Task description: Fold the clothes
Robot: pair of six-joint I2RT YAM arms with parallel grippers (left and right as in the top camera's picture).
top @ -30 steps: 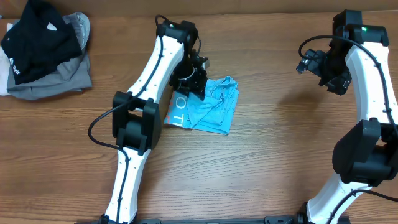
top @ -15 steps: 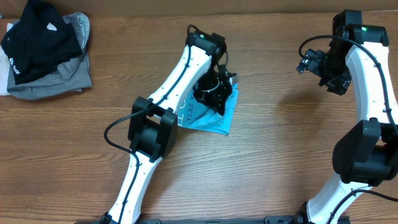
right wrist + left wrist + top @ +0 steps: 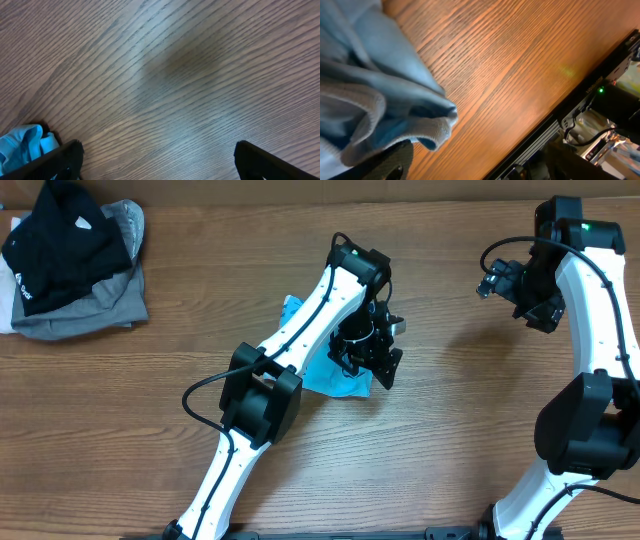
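The clothes, a light sky-blue T-shirt (image 3: 331, 380), lie bunched in the middle of the table, mostly hidden under my left arm. A small corner of the T-shirt (image 3: 291, 304) shows on the arm's far side. My left gripper (image 3: 380, 365) hovers at the shirt's right edge. In the left wrist view, the left gripper (image 3: 480, 165) is open, and the shirt's folded hem (image 3: 437, 127) rests loose beside one finger (image 3: 390, 162). My right gripper (image 3: 497, 280) hangs far to the right, open over bare wood (image 3: 160, 160). A bit of blue cloth (image 3: 20, 142) shows at that view's left edge.
A black garment (image 3: 60, 240) lies on a grey garment (image 3: 90, 318) at the table's back left corner. The table's front edge with a black rail (image 3: 555, 127) shows in the left wrist view.
My left gripper swept right across the T-shirt, carrying cloth over with it, then opened and let go. The shirt is now more bunched and covered by the arm. The right arm stayed still.
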